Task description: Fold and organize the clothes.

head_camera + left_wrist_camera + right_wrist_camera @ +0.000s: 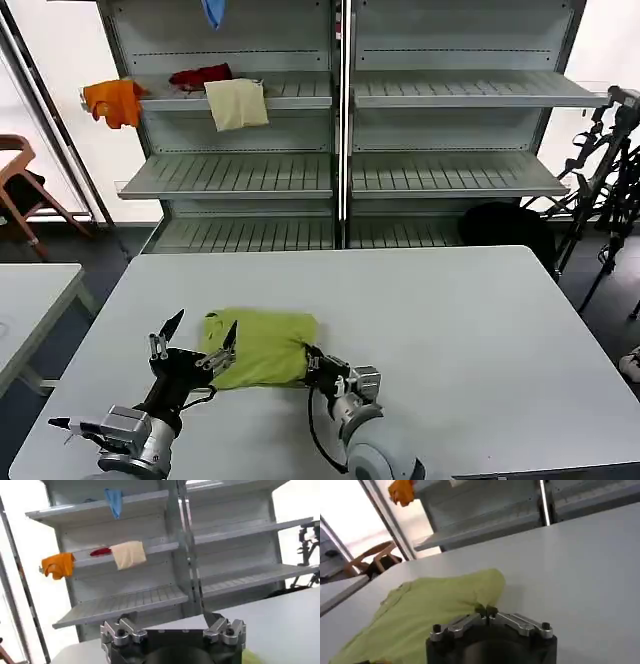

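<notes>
The clothes are one lime-green T-shirt point(262, 345) lying folded in a compact bundle on the white table point(450, 340), near its front left. My left gripper point(205, 322) stands open at the shirt's left edge, one finger above the fabric and the other clear of it. In the left wrist view the left gripper point(172, 625) has its jaws spread wide with nothing between them. My right gripper point(312, 362) sits at the shirt's near right corner. In the right wrist view the T-shirt point(430, 610) creases into the right gripper point(487, 612), whose jaws are shut on its edge.
Grey shelving point(340, 175) stands behind the table, holding an orange garment point(115, 100), a red cloth point(200, 75), a cream cloth point(237, 103) and a blue cloth point(213, 12). A second table point(30, 300) is at left. Tripods point(600, 170) stand at right.
</notes>
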Controlling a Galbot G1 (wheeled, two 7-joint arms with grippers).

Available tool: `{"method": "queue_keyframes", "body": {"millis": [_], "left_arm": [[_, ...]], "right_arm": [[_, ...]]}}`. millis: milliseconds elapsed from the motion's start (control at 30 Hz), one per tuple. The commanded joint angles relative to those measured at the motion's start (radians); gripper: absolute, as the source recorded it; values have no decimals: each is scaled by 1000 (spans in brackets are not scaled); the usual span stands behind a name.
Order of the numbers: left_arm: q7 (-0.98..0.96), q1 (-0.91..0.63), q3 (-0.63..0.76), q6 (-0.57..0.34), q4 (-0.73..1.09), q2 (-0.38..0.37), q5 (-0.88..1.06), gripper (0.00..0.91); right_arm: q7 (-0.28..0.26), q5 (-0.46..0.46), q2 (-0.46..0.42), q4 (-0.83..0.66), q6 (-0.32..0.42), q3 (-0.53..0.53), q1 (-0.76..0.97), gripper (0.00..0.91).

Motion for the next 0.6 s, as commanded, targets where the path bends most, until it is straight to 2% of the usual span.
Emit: {"method": "queue_keyframes", "body": {"millis": [33,200,233,267,300,333,367,433,600], "left_arm": [[0,1,3,0,-1,-4,-2,907],[-1,3,7,0,-3,-5,-3,907],[-1,2,7,0,-3,-5,-3,907],[-1,2,8,0,-5,-5,-3,907],[-1,2,8,0,-5,-5,-3,907],[-1,2,9,1,-5,-5,-3,907],[-2,2,9,1,-5,-6,-3,907],[-2,4,10,2,-7,-6,-3,907],[-5,15,9,12,-25,-4,-6,907]], "right_arm": [[-1,39,-113,104,-1,153,-35,0],[-8,68,-184,131,-9,238,-57,0],[-19,67,-201,130,-6,250,-62,30],[-28,64,-213,125,-7,257,-64,272],[-45,58,-220,119,-11,264,-65,635],[-51,51,-225,115,-11,266,-65,907],[-93,27,-231,109,-20,271,-66,907],[-134,-30,-235,104,-24,272,-67,907],[-142,-198,-258,126,-80,273,-77,907]]}}
